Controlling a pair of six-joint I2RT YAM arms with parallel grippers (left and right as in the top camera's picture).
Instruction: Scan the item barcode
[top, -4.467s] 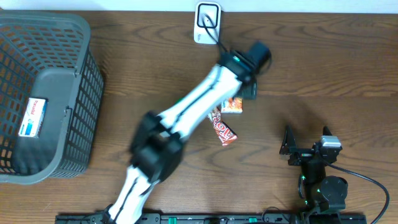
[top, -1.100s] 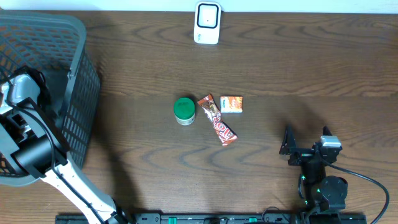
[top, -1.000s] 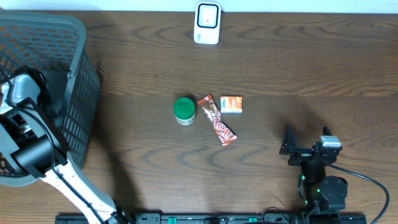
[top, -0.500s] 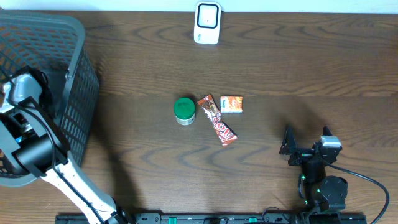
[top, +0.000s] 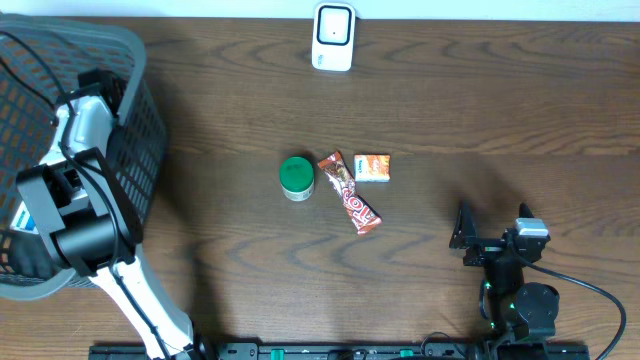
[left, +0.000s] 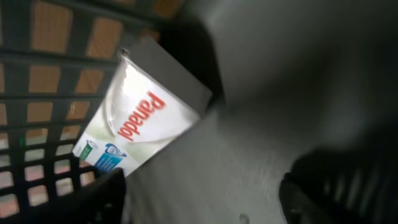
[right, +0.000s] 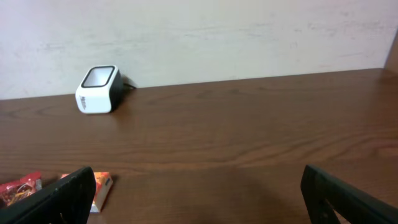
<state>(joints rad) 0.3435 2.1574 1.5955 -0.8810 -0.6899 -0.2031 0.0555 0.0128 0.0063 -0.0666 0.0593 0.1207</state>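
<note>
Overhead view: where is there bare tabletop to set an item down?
Bare wood lies between the grey mesh basket and the green-lidded jar, between the white scanner and that jar, and right of the small orange box. Crowded: jar, red-brown candy bar and box bunch together mid-table.

The dark brown wooden table (top: 500, 110) holds a grey plastic mesh basket (top: 146, 130) at nine o'clock and a small white scanner box (top: 333, 37) at twelve o'clock. Near the middle lie a round green tub (top: 296, 177), a red-brown candy bar (top: 352, 196) and, at the bar's one o'clock, a small orange packet (top: 372, 167).
</note>
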